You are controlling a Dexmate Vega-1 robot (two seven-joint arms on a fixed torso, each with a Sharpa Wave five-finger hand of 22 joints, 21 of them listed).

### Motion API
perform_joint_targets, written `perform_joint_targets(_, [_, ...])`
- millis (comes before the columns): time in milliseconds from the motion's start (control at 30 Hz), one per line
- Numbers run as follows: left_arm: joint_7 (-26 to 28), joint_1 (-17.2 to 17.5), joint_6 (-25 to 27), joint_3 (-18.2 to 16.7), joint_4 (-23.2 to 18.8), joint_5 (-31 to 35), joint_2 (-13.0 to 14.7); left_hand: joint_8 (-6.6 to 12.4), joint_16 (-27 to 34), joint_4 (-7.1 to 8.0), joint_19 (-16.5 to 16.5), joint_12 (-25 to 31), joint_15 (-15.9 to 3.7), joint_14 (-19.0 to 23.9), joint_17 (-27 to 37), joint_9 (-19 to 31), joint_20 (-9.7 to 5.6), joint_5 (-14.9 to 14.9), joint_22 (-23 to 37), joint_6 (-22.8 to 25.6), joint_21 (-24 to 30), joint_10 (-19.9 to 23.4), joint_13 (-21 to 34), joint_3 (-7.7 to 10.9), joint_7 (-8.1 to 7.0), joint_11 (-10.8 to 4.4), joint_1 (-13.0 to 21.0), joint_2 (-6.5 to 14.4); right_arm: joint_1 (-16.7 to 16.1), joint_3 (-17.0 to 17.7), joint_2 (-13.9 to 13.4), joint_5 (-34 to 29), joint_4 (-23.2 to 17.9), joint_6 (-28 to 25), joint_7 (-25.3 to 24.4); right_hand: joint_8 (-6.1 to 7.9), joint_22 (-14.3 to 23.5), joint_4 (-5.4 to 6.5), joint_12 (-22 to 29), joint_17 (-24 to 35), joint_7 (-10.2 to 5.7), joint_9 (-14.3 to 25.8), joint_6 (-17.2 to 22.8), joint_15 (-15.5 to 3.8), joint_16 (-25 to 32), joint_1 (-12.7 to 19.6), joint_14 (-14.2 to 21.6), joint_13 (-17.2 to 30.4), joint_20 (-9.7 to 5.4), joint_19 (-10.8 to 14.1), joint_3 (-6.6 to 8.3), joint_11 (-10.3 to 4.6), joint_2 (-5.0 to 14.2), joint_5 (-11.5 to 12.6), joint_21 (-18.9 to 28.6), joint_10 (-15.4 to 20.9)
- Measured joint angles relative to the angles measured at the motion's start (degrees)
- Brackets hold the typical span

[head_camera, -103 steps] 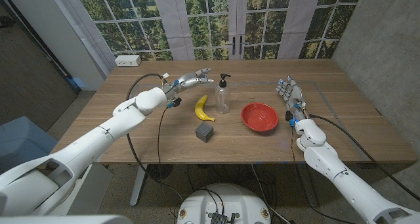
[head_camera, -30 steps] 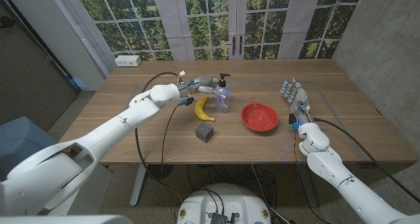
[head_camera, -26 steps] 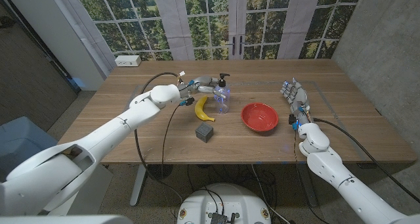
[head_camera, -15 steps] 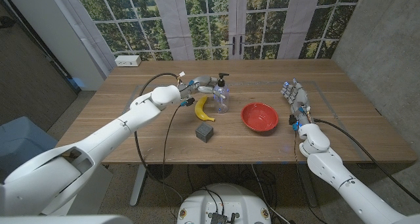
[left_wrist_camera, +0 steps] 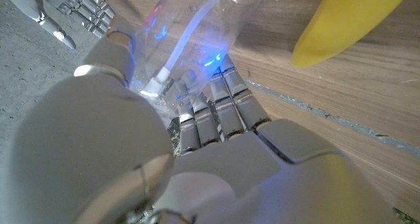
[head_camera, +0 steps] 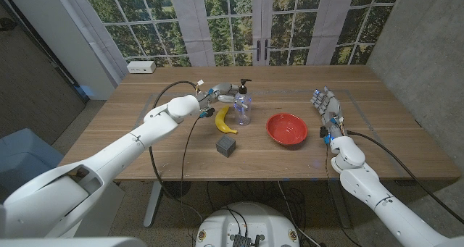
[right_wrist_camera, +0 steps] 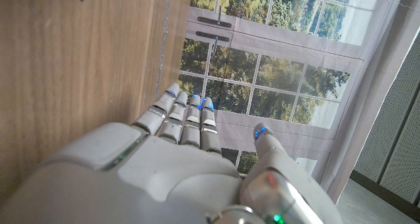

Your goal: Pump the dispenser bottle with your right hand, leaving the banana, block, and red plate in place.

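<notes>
Gripping the clear plastic pump bottle [head_camera: 243, 107] mid-worktop: left hand [head_camera: 221, 92]. Right hand [head_camera: 325, 106] open, fingers straight, right of glossy red plate [head_camera: 287, 129]. Curved banana [head_camera: 222, 119], grey cube [head_camera: 227, 145] near bottle.

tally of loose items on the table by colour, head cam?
Clear: 1, dispenser bottle
Yellow: 1, banana
Grey: 1, block
Red: 1, plate
White: 1, box at far edge
Total: 5
</notes>
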Motion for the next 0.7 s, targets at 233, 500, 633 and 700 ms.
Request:
perform_joint_targets(233, [1.0,0.2,-0.4,-0.3,-0.6,0.2,0.0,0.0,0.0,0.23,0.4,0.2,-0.08,0.5,0.0,0.0,0.0,0.0,-0.1,0.3,0.3,0.2,0.0,-0.23,0.3,0.23,0.5,-0.5,0.1,0.0,0.0,0.2,0.3,0.1,0.3,0.0,0.0,-0.24,0.0,0.0,0.0,0.0,0.0,0.0,0.0,0.0,0.0,0.0,0.0,0.0,-0.24,0.0,0.0,0.0,-0.4,0.0])
perform_joint_targets(500, [2.3,0.5,-1.0,-0.9,-1.5,0.3,0.1,-0.01,0.0,0.3,0.6,0.4,0.08,0.9,0.3,-0.1,-0.01,-0.1,-0.1,0.5,0.7,0.4,0.0,-0.3,0.51,0.45,0.8,-0.8,0.3,0.0,0.0,0.2,0.6,0.1,0.5,0.0,0.0,-0.23,0.0,0.0,0.0,0.0,0.0,0.0,0.0,0.0,0.0,0.0,0.0,0.0,-0.23,0.0,0.0,0.0,-0.5,0.0])
perform_joint_targets(633, [2.9,0.8,-1.2,-1.3,-1.9,0.5,0.1,-0.12,0.0,0.47,0.7,0.5,-0.17,1.2,0.3,-0.1,0.08,-0.2,-0.1,0.9,0.8,0.5,0.0,-0.47,0.91,0.52,0.8,-0.8,0.5,0.0,-0.1,0.2,0.8,0.1,0.6,0.0,0.0,-0.23,0.0,0.0,0.0,0.0,0.0,0.0,-0.3,0.0,0.0,0.0,0.0,0.0,-0.23,0.0,0.0,0.0,-0.5,0.0])
perform_joint_targets(700, [3.1,0.8,-1.2,-1.3,-1.9,0.6,0.1,-0.14,-0.1,0.47,0.8,0.6,0.01,1.4,0.3,-0.1,-0.04,-0.2,-0.1,0.9,0.8,0.5,0.0,-0.47,0.91,0.55,0.8,-0.8,0.6,0.0,-0.1,0.2,0.9,0.1,0.6,0.0,0.0,-0.23,0.0,0.0,0.0,0.0,0.0,0.0,-0.3,0.0,0.0,0.0,0.0,0.0,-0.23,0.0,0.0,0.0,-0.5,0.0])
